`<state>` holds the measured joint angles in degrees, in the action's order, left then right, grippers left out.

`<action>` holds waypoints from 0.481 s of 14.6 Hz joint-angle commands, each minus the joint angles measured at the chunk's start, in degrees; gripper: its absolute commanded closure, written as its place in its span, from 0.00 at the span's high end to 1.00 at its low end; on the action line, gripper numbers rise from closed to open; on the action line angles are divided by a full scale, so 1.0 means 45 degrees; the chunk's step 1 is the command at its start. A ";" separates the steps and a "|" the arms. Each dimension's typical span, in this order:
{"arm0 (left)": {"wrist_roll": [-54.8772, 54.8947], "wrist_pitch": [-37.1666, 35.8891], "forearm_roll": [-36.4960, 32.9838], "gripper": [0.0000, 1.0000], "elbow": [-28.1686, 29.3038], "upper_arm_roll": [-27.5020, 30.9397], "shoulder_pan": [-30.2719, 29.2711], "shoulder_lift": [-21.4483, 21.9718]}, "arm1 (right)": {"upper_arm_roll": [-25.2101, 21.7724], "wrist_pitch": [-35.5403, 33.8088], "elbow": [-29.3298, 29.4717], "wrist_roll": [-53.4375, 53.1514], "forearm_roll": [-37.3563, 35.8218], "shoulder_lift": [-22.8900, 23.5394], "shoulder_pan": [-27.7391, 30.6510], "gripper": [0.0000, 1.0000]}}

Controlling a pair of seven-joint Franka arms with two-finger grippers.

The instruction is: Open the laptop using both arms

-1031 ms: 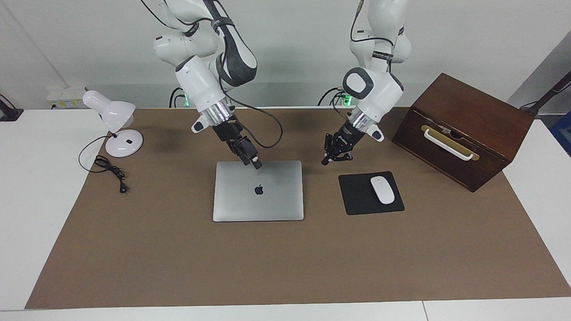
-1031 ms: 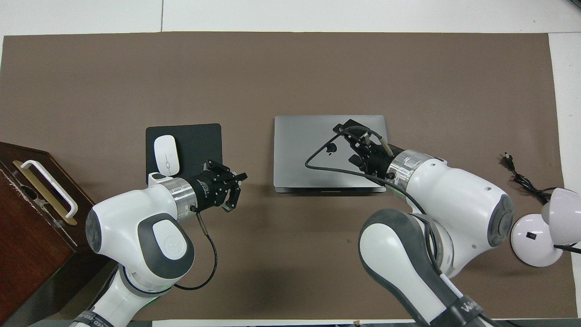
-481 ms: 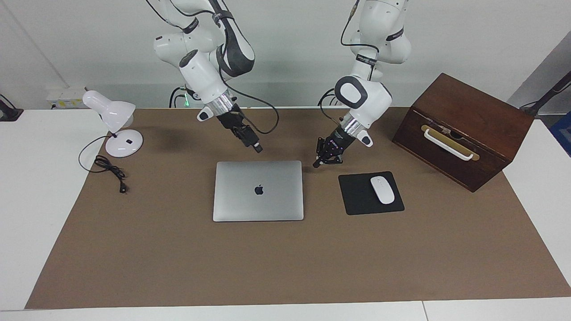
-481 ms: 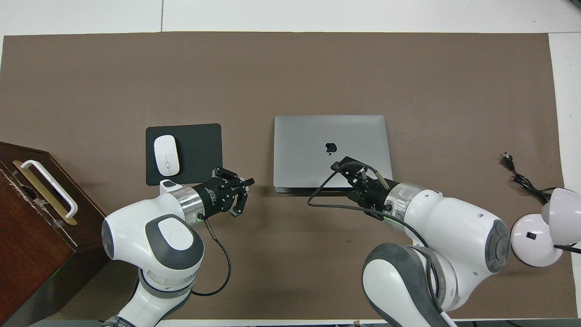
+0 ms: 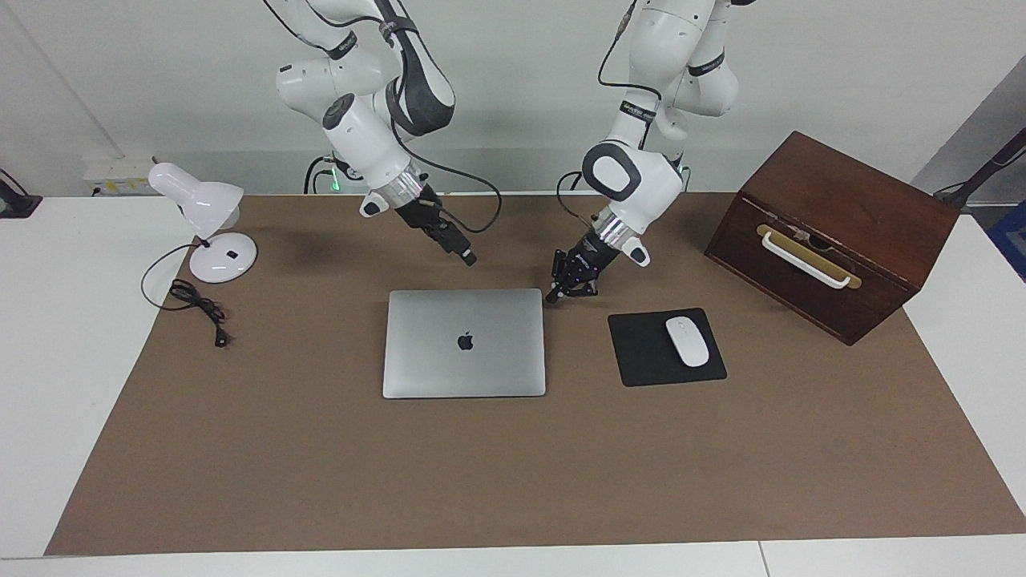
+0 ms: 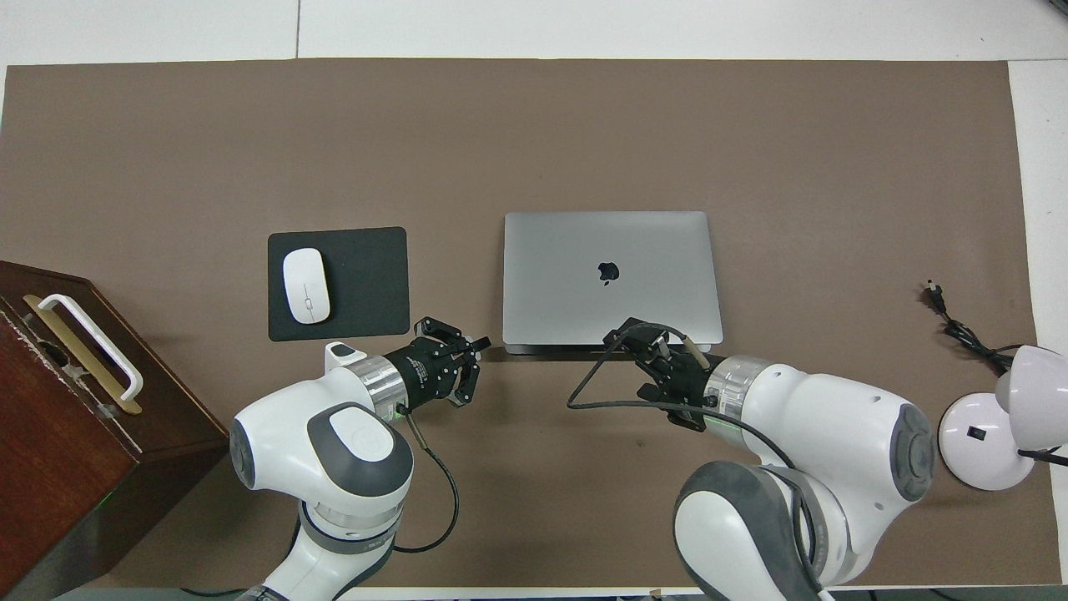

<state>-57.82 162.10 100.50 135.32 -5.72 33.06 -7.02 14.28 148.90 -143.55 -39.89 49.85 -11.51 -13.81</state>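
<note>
The silver-grey laptop (image 5: 465, 343) lies closed and flat on the brown mat, apple logo up; it also shows in the overhead view (image 6: 609, 280). My left gripper (image 5: 561, 295) is open and low beside the laptop's corner that is nearest the robots and toward the left arm's end; I cannot tell whether it touches it. In the overhead view the left gripper (image 6: 477, 367) points at that corner. My right gripper (image 5: 467, 258) hangs in the air over the mat just off the laptop's edge nearest the robots, and it also shows in the overhead view (image 6: 642, 338).
A black mouse pad (image 5: 641, 353) with a white mouse (image 5: 688, 341) lies beside the laptop toward the left arm's end. A brown wooden box (image 5: 834, 232) stands past it. A white desk lamp (image 5: 210, 232) and its black cord (image 5: 200, 308) are at the right arm's end.
My right gripper has drawn back from over the lid toward the robots and come down. My left gripper has moved from near the mouse pad to the laptop's corner. The laptop has not moved.
</note>
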 commanded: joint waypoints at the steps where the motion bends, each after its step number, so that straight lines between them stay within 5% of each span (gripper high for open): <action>1: 0.0309 0.0285 0.0636 0.00 -0.0714 0.0177 0.0388 -0.0723 | -0.0009 -0.0101 -0.0190 0.0269 0.0290 -0.0022 0.0198 1.00; 7: 0.0309 0.0363 0.0812 0.00 -0.1204 0.0177 0.0602 -0.1115 | -0.0202 0.1967 -0.0073 0.2082 0.0290 0.1403 0.0394 1.00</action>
<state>-57.71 162.34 102.29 131.85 -5.68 34.22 -10.77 13.70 154.87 -144.33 -35.22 49.85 -7.40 -12.91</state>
